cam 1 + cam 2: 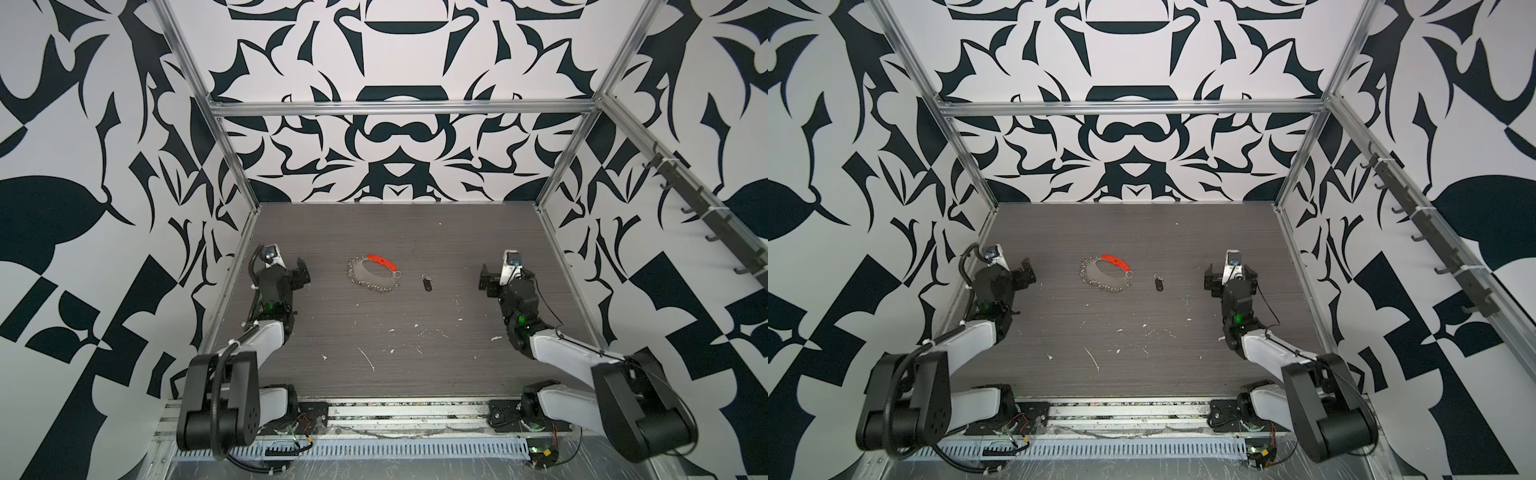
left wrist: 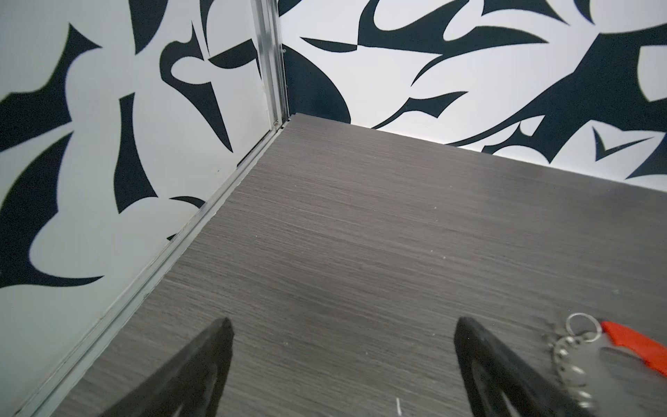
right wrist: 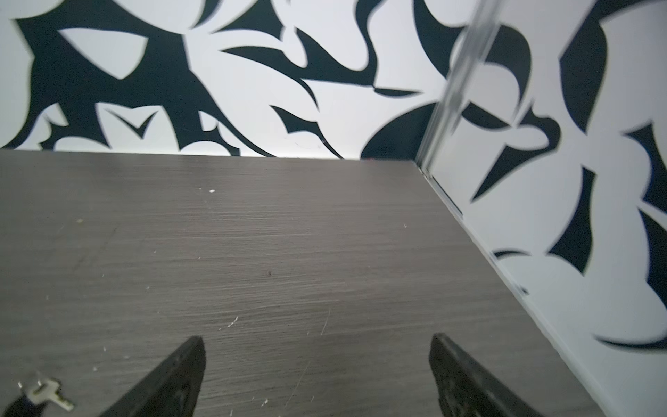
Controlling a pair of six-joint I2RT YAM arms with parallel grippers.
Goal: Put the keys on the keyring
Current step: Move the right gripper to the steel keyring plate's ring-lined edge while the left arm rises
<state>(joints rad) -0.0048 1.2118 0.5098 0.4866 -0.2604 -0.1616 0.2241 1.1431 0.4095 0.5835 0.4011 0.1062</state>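
Well, left gripper sits mid-left, jaws wide and empty; keyring lies left of centre, keys just right of it, not touching; right gripper, equally wide, ought to pinch the black body, leaving its small ring clear.

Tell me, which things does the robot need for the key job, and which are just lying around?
For the job: keys, keyring, left end effector, right end effector, both open and empty.
Just lying about: white scraps, hook rail.
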